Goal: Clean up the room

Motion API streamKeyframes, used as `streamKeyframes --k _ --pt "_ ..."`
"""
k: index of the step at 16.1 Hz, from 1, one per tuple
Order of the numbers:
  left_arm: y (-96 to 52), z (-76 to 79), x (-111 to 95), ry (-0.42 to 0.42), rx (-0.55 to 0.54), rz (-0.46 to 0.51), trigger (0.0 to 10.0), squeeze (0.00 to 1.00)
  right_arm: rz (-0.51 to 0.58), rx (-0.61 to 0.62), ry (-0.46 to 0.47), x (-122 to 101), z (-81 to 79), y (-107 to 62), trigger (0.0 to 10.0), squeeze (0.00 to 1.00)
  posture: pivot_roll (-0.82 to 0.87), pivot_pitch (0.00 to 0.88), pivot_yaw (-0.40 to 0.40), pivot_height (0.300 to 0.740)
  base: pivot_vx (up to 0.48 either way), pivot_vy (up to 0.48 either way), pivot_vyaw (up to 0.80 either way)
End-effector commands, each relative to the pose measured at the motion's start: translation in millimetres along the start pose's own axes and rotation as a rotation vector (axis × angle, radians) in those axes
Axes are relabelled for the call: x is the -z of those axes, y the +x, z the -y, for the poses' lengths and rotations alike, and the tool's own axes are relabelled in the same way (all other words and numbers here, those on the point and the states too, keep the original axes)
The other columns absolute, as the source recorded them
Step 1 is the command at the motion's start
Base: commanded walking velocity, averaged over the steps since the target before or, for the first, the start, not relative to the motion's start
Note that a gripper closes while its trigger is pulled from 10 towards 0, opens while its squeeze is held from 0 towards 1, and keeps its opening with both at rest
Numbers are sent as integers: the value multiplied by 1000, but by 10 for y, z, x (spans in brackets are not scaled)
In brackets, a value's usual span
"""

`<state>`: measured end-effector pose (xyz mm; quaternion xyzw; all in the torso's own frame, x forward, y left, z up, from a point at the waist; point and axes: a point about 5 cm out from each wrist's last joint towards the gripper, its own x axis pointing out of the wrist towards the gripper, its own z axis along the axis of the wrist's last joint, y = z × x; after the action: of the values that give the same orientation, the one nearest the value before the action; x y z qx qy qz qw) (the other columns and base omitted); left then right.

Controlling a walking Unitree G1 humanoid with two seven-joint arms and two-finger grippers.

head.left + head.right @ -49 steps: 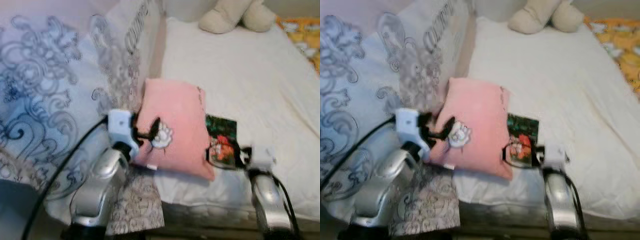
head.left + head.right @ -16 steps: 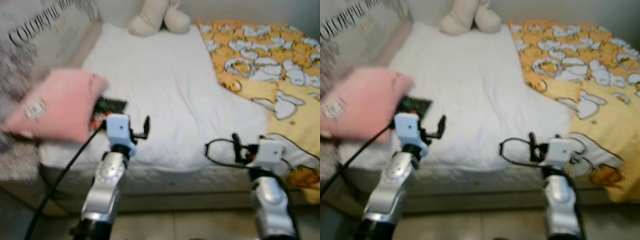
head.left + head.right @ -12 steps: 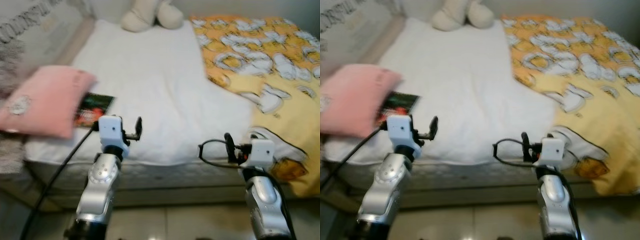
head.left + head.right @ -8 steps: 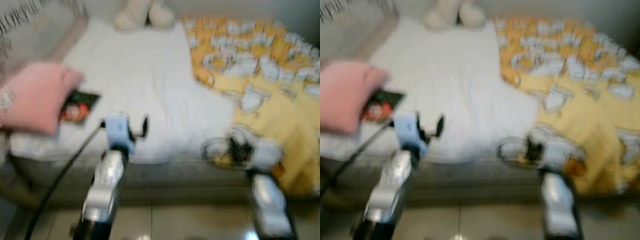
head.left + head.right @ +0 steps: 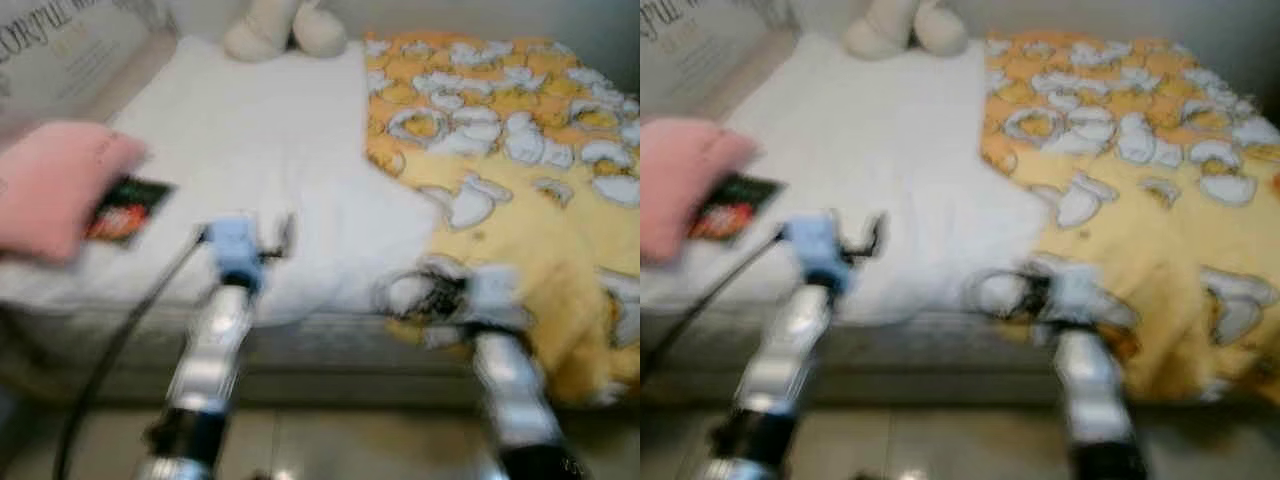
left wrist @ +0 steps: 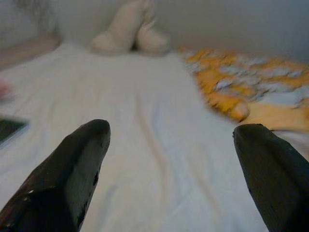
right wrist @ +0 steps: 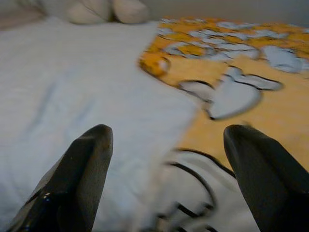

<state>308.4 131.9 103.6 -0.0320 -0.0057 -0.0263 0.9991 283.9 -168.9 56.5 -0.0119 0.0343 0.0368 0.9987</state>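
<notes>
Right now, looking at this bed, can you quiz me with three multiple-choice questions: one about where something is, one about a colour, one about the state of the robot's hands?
1. Where does the plush toy sit?
A. at the far end of the white sheet
B. on the floor
C. on the pink pillow

2. What colour is the patterned blanket on the robot's right?
A. blue
B. yellow-orange with white shapes
C. plain green

3. How are the left hand and right hand?
A. both shut on the blanket
B. left one holding the pillow
C. both open and holding nothing

Answers: 1 A, the toy lies at the bed's far edge by the wall. 2 B, the blanket's ground is yellow-orange in every view. 3 C, each wrist view shows two black fingers spread wide with nothing between them.
</notes>
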Motion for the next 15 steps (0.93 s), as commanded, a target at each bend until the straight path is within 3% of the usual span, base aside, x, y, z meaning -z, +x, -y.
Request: streamKeyframes --k 1,6,15 --pt "39 129 -41 -5 43 24 10000 0 2 37 -3 2 142 -23 10000 0 -154 0 53 740 292 -375 0" --pt "54 176 -42 -6 66 31 10000 0 2 45 -12 8 144 -39 10000 0 -163 0 56 740 294 -376 0" --pt "61 175 -1 2 67 22 10000 0 -25 63 -25 54 137 -33 10000 0 -162 0 61 740 0 0 0"
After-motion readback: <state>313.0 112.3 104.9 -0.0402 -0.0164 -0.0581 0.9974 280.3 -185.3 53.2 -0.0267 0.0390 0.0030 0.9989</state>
